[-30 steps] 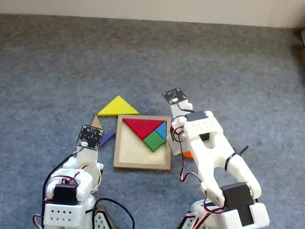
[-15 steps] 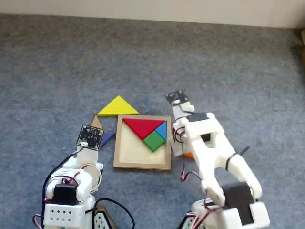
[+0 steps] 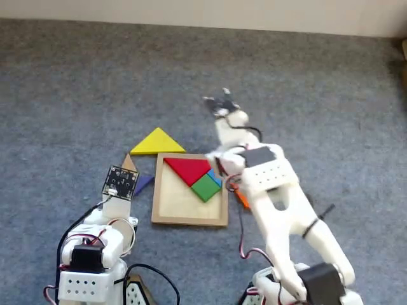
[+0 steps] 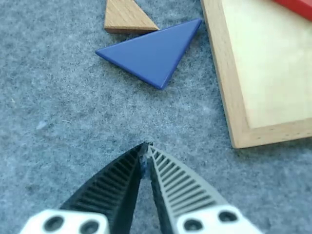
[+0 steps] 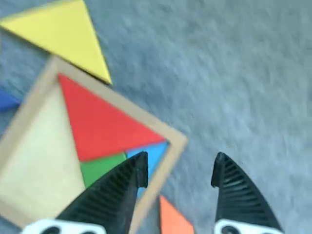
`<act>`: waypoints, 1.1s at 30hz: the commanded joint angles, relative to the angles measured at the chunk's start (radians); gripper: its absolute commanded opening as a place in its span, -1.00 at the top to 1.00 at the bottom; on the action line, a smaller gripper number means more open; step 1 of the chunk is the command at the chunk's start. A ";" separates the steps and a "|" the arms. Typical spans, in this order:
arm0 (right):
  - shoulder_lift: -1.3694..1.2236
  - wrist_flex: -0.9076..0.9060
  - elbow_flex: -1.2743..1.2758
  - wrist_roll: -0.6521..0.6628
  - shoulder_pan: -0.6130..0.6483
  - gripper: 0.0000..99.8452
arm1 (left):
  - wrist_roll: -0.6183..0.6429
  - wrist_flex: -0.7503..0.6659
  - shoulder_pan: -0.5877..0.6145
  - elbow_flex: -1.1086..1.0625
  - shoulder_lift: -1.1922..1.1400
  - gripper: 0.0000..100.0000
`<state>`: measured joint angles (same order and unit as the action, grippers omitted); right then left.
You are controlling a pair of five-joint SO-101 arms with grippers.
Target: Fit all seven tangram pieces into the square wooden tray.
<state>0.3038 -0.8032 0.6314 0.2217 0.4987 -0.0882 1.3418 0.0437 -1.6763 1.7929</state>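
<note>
The square wooden tray (image 3: 189, 220) lies mid-table with a red triangle (image 3: 187, 169), a green square (image 3: 205, 187) and a light blue piece (image 3: 215, 178) in its far right corner. A yellow triangle (image 3: 156, 142) lies just beyond it. A dark blue triangle (image 4: 153, 51) and a wooden triangle (image 4: 126, 16) lie off its left side, an orange piece (image 3: 241, 200) off its right. My left gripper (image 4: 145, 147) is shut and empty near the tray's left front corner (image 4: 243, 136). My right gripper (image 5: 179, 165) is open and empty above the tray's far right corner (image 5: 176, 140).
Grey carpet covers the table, with open room on the far side and to the right. The right arm's white body (image 3: 280, 197) stretches along the tray's right edge. The left arm's base (image 3: 89, 260) stands at the front left.
The right arm has swung away from the orange piece, lifting and reaching farther back and left, past the tray's far right corner. The left arm has kept still.
</note>
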 commanded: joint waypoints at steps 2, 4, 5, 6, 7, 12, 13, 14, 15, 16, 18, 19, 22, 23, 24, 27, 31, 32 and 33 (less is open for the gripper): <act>-0.111 0.087 -0.134 0.005 0.084 0.57 | 0.000 0.006 0.005 -0.019 0.019 0.99; -0.130 0.085 -0.148 0.005 0.097 0.57 | 0.000 0.006 0.005 -0.019 0.019 0.99; -0.130 0.085 -0.150 0.005 0.101 0.57 | 0.000 0.006 0.005 -0.019 0.019 0.99; -0.122 0.084 -0.151 0.005 0.102 0.57 | 0.000 0.006 0.005 -0.019 0.019 0.99; -0.107 0.068 -0.151 0.005 0.101 0.57 | 0.000 0.006 0.005 -0.019 0.019 0.99; 0.062 -0.136 -0.151 0.005 0.061 0.71 | 0.000 0.006 0.005 -0.019 0.019 0.99; 0.108 -0.165 -0.151 0.005 0.044 0.77 | 0.000 0.006 0.005 -0.019 0.019 0.99; 0.153 -0.186 -0.148 0.005 0.024 0.82 | 0.000 0.006 0.005 -0.019 0.019 0.99; 0.193 -0.211 -0.137 0.005 0.002 0.86 | 0.000 0.006 0.005 -0.019 0.019 0.99; 0.240 -0.231 -0.116 0.005 -0.019 0.89 | 0.000 0.006 0.005 -0.019 0.019 0.99; 0.325 -0.257 -0.067 0.005 -0.059 0.93 | 0.000 0.006 0.005 -0.019 0.019 0.99; 0.372 -0.263 -0.041 0.005 -0.074 0.93 | 0.000 0.006 0.005 -0.019 0.019 0.99; 0.516 -0.266 0.076 0.005 -0.127 0.94 | 0.000 0.006 0.005 -0.019 0.019 0.99; 0.565 -0.268 0.116 0.005 -0.147 0.94 | 0.000 0.006 0.005 -0.019 0.019 0.99; 0.615 -0.268 0.156 0.005 -0.168 0.94 | 0.000 0.006 0.005 -0.019 0.019 0.99; 0.760 -0.263 0.283 0.005 -0.234 0.94 | 0.000 0.006 0.005 -0.019 0.019 0.99; 0.914 -0.263 0.423 0.008 -0.259 0.94 | 0.000 0.006 0.005 -0.019 0.019 0.99; 0.946 -0.263 0.452 0.006 -0.259 0.94 | 0.000 0.006 0.005 -0.019 0.019 0.99; 0.974 -0.263 0.476 0.005 -0.259 0.94 | 0.000 0.006 0.005 -0.019 0.019 0.99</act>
<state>1.1799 -1.0641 1.0702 0.2217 0.2578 -0.0882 1.3418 0.0437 -1.6763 1.7929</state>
